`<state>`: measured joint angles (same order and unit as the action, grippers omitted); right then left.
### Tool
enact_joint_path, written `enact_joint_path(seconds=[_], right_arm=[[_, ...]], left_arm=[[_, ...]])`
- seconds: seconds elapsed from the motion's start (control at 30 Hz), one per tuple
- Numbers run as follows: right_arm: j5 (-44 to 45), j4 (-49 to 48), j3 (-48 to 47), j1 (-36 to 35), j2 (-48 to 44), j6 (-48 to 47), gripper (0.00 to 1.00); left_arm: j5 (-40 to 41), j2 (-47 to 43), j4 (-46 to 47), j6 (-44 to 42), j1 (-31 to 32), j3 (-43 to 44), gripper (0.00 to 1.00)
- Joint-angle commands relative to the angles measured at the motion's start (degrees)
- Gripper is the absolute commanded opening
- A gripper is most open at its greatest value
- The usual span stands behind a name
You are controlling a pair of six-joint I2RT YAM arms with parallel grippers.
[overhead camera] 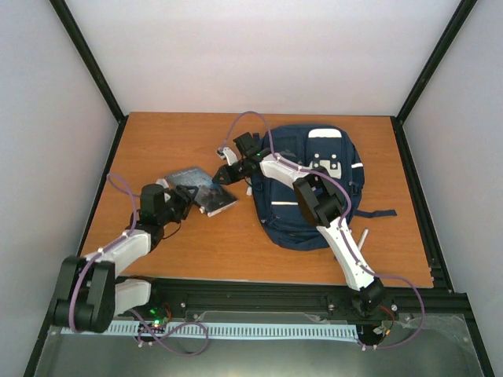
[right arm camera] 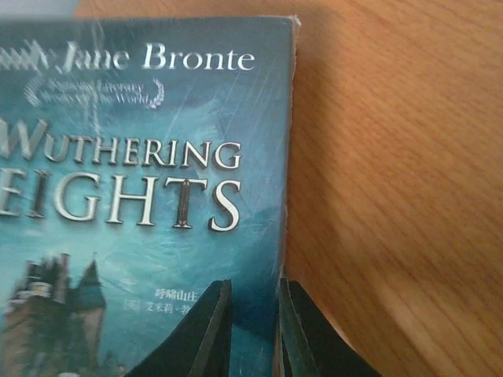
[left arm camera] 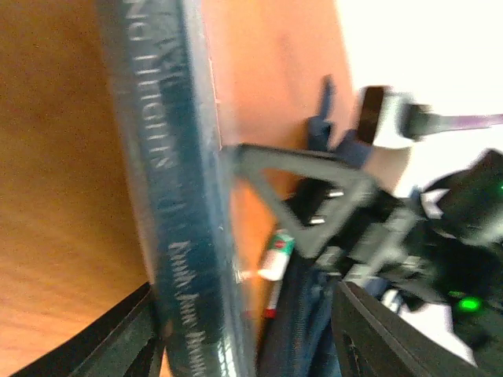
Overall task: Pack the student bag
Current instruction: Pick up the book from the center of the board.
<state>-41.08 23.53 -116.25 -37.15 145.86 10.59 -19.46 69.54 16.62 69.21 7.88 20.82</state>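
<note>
Navy student bag (overhead camera: 283, 224), one; teal book (overhead camera: 200, 188), one, pinched by right pincer (right arm camera: 250, 286).

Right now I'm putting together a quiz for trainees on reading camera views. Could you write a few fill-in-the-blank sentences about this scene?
1. The surname printed on the cover of the book is ____.
2. In the top view, the book lies to the ____ of the student bag.
3. The fingers closed on the book's edge belong to the ____ arm.

Missing words: Bronte; left; right.
</note>
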Motion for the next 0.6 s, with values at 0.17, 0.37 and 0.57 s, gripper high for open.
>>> enact_joint_path(seconds=[0.17,0.37,0.57], right_arm=[[0.0,16.8,4.9,-5.1,7.5,-1.0,0.17],[0.9,16.9,5.2,-5.1,6.8,-1.6,0.17],[0.4,17.1,4.4,-5.0,6.6,-1.8,0.19]], left_arm=[[0.6,-3.0,5.9,-0.9,1.4,6.1,0.48],[0.6,0.5,1.9,0.5,1.3,6.9,0.41],[3.7,-2.5,-13.7,-4.9,1.3,11.9,0.72]])
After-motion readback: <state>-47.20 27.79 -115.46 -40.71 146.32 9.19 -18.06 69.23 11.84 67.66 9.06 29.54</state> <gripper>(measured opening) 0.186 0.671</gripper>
